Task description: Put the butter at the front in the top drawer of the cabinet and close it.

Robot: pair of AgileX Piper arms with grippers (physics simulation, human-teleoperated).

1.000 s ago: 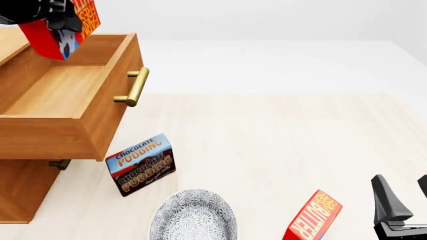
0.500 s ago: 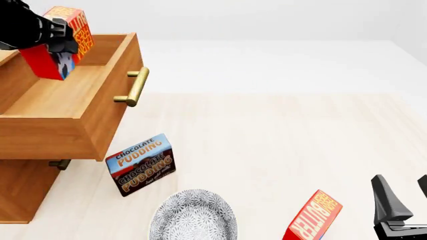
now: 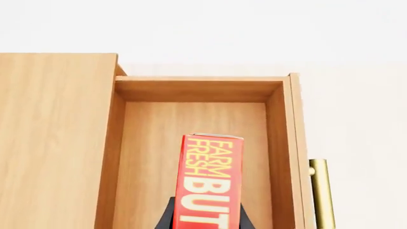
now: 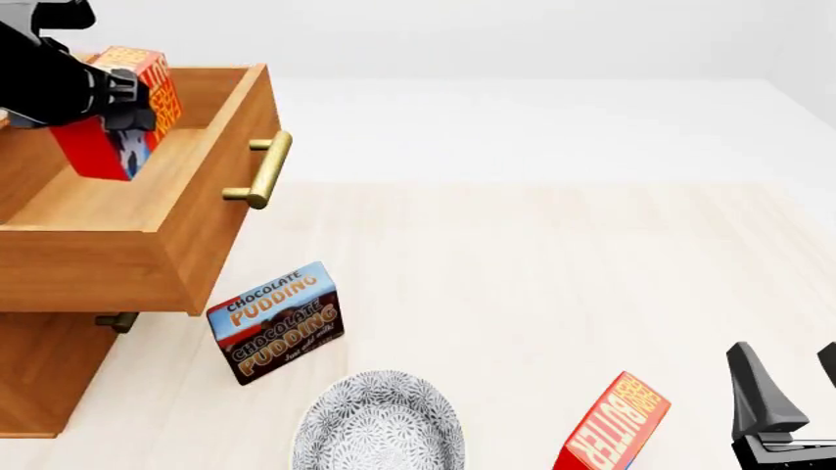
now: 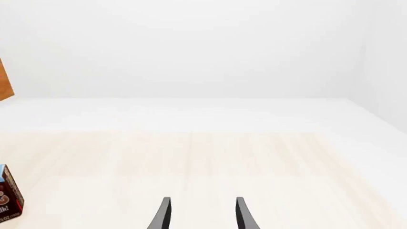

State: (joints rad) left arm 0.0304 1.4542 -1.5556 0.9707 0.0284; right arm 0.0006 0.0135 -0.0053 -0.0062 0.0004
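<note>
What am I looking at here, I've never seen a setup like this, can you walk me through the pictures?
These are simulator renders of a two-armed robot at a table. The front view looks down from behind the arms; the other two come from cameras behind each gripper. The left gripper holds a red butter carton inside the open top drawer of a wooden cabinet. The right gripper is open, holding nothing, low at the right. On the table lie a chocolate pudding box, a patterned bowl and a second butter carton.
</note>
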